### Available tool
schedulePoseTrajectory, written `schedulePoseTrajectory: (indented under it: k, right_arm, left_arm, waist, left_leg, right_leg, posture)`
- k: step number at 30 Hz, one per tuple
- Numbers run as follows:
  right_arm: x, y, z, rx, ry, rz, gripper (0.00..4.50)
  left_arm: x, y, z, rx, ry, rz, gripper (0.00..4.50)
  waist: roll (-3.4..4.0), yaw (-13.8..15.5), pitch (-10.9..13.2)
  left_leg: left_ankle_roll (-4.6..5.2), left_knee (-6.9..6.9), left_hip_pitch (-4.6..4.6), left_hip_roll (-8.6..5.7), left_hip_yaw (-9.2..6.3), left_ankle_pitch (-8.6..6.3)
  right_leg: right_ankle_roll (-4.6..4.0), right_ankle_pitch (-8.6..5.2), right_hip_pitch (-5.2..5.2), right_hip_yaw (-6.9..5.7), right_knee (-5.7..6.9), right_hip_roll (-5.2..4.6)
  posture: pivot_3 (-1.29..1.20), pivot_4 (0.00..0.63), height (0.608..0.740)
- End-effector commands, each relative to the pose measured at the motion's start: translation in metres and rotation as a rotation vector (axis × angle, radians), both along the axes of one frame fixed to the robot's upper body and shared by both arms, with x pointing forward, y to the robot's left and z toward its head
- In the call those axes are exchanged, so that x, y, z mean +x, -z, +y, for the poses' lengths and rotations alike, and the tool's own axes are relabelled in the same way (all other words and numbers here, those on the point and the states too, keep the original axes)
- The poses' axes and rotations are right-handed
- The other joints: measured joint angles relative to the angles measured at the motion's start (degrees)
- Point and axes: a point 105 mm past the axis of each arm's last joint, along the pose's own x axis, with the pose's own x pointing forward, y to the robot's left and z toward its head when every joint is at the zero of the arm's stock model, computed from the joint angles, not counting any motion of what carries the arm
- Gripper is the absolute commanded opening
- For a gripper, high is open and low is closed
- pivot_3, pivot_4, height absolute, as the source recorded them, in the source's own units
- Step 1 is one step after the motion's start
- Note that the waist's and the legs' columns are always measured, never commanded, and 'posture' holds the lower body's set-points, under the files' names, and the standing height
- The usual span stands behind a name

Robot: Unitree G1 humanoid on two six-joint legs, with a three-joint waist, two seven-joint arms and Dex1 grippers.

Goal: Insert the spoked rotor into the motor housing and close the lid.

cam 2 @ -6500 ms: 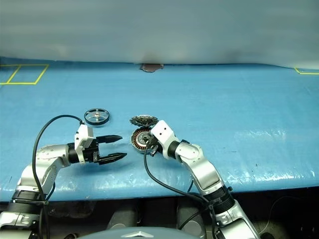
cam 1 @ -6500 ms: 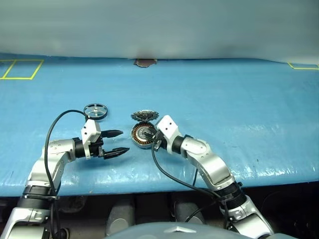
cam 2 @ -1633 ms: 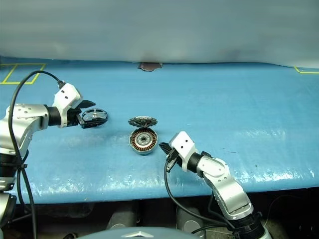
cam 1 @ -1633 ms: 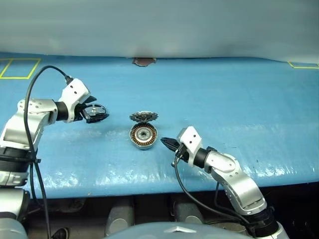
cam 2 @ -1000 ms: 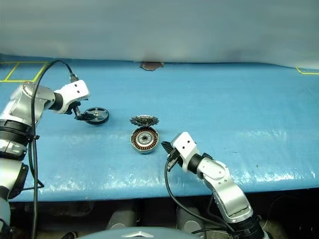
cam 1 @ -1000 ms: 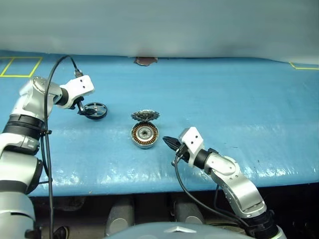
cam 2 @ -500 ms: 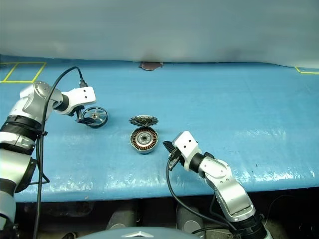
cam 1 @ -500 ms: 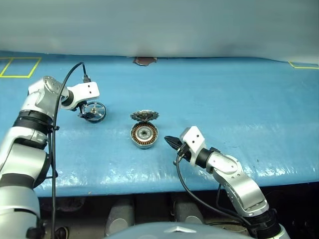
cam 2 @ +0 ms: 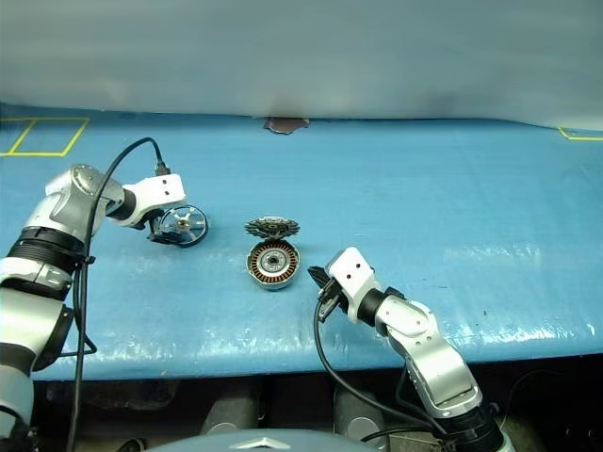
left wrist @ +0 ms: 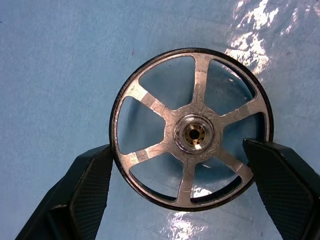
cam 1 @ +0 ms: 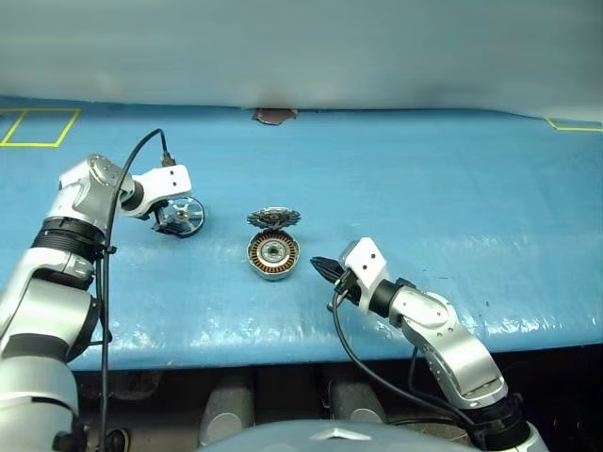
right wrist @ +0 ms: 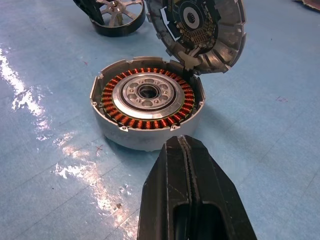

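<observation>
The spoked rotor [left wrist: 192, 129] is tilted up on the blue table, a dark rim with silvery spokes and a small hub, also seen at the left as the rotor [cam 1: 182, 216]. My left gripper [left wrist: 177, 150] is open and points down over it, one black finger [left wrist: 90, 187] on each side of the rim. To its right stands the motor housing [cam 1: 272, 255], open, its copper windings [right wrist: 185, 107] showing. The lid [right wrist: 200, 25] stands upright on its hinge at the housing's far side. My right gripper [right wrist: 182, 145] is shut and empty, just to the right of the housing.
The blue table cover [cam 1: 424, 188] runs wide to the right. Yellow tape marks sit at the far left [cam 1: 38, 129] and the far right [cam 1: 573, 123]. A dark patch [cam 1: 273, 116] lies at the back edge. The table's front edge [cam 1: 283, 348] is close to my arms.
My left gripper has sunk a little and turned down over the rotor, staying open. The right gripper has drawn back from the housing and shut; the housing and lid have kept still.
</observation>
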Motion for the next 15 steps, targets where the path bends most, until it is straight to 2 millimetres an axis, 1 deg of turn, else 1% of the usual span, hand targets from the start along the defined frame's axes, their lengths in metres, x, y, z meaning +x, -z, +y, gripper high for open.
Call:
schedulePoseTrajectory:
  k: [1,3,5,9,15]
  right_arm:
    - [-0.0006,-0.0147,0.0016,0.020,-0.009,-0.051,0.00]
    - [-0.0003,-0.0142,0.0013,0.017,-0.009,-0.050,0.00]
    - [0.0000,-0.0144,0.0013,0.017,-0.008,-0.050,0.00]
    - [0.0010,-0.0149,0.0009,0.015,-0.005,-0.053,0.00]
    - [0.0016,-0.0148,0.0004,0.013,0.000,-0.053,0.00]
  left_arm:
    - [0.0121,-0.0290,-0.0122,-0.064,0.015,-0.123,4.48]
    - [0.0130,-0.0357,-0.0162,-0.071,0.032,-0.136,4.48]
    - [0.0114,-0.0366,-0.0169,-0.061,0.048,-0.128,4.48]
    - [0.0084,-0.0348,-0.0180,-0.057,0.064,-0.117,4.48]
    - [0.0071,-0.0305,-0.0109,0.012,0.057,-0.124,4.48]
  waist:
    - [0.00,0.0,0.0]
    - [0.00,0.0,0.0]
    - [0.00,0.0,0.0]
    - [0.00,-0.1,0.0]
    - [0.00,-0.1,0.0]
  left_leg:
    - [0.00,0.06,0.00,0.00,-0.01,0.00]
    - [0.00,0.19,0.02,0.01,-0.05,0.00]
    - [0.00,0.39,0.00,0.03,-0.08,0.00]
    - [0.00,0.64,0.02,0.02,-0.06,0.00]
    - [0.01,0.63,0.01,0.02,-0.06,0.00]
  right_leg:
    - [0.01,-0.01,-0.02,0.00,0.11,0.00]
    - [-0.18,-0.13,-0.02,-0.01,0.25,0.04]
    - [-0.20,-0.14,0.01,-0.01,0.36,0.07]
    - [-0.12,-0.09,0.09,0.02,0.41,0.06]
    - [-0.10,-0.07,0.09,0.02,0.42,0.07]
  posture:
    - [0.00,0.150,0.740]
    - [0.00,0.150,0.740]
    - [0.00,0.150,0.740]
    - [0.00,0.150,0.740]
    - [0.00,0.150,0.740]
